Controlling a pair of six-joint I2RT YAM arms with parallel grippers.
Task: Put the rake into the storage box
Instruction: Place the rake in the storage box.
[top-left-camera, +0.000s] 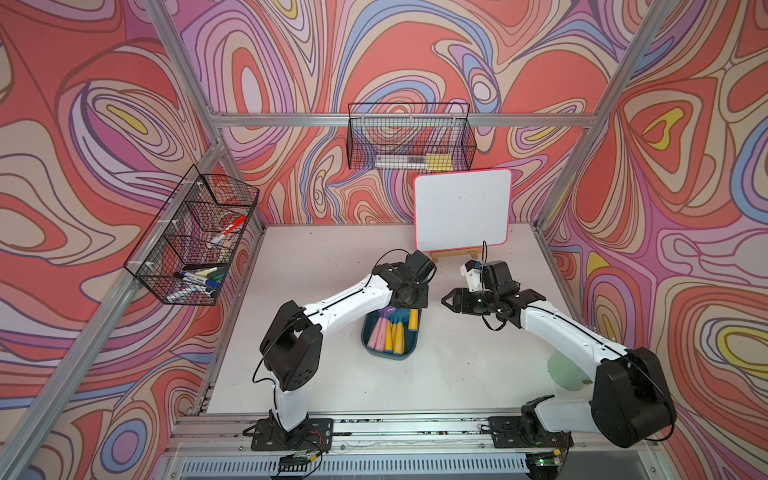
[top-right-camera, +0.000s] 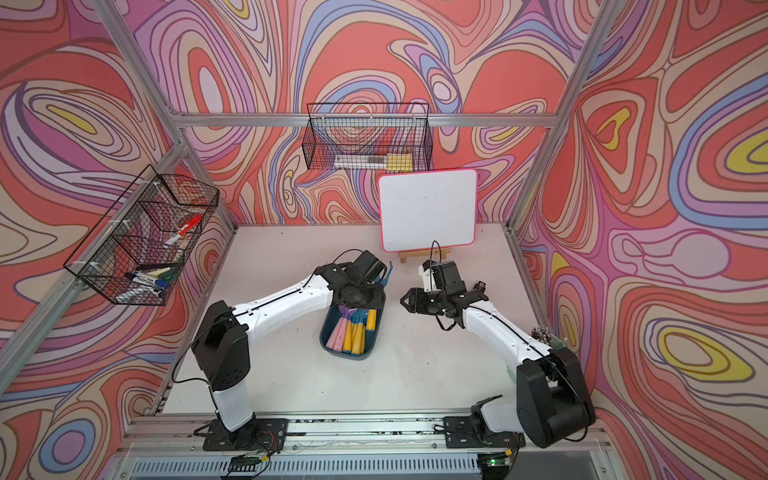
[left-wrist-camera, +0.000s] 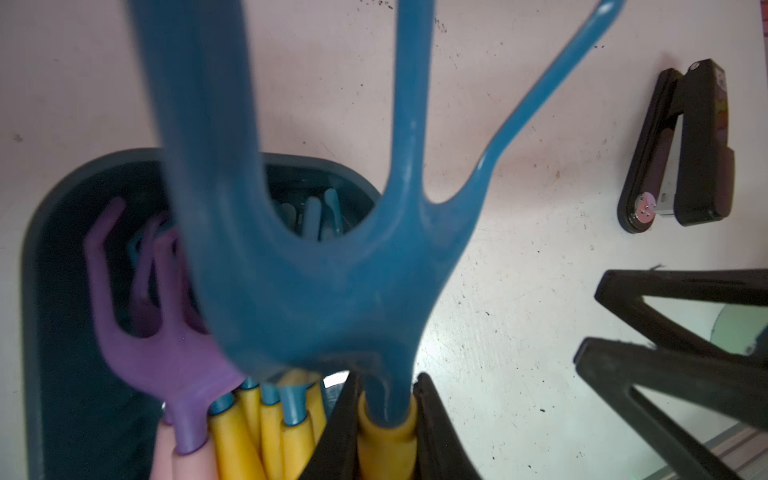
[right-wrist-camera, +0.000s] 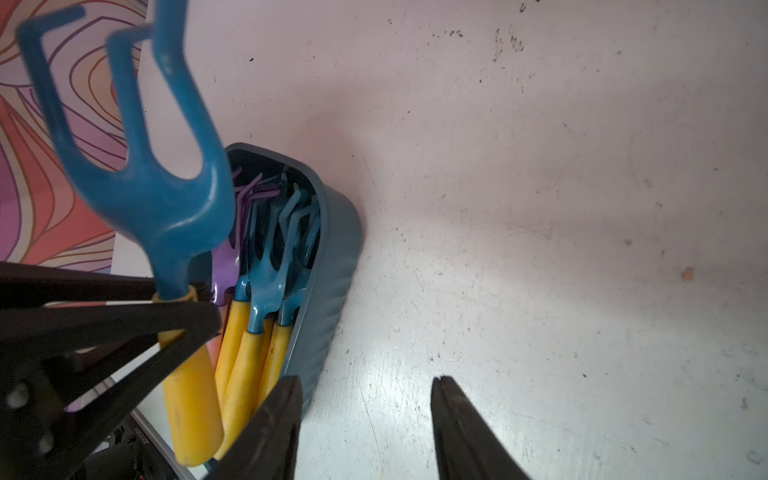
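The left hand (left-wrist-camera: 386, 399) pinches the blue rake (left-wrist-camera: 316, 291) by its yellow handle over the teal storage box (left-wrist-camera: 41, 291). The right hand (right-wrist-camera: 368, 382) hovers spread nearby.

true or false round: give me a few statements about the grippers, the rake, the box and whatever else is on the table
1. The left gripper is shut on a rake with a blue head and yellow handle. True.
2. The right gripper holds a rake too. False: its jaws stand apart with nothing between them.
3. The storage box is empty. False: several other rakes lie in it.
4. A whiteboard stands at the back of the table. True.
5. A black stapler lies on the table. True.
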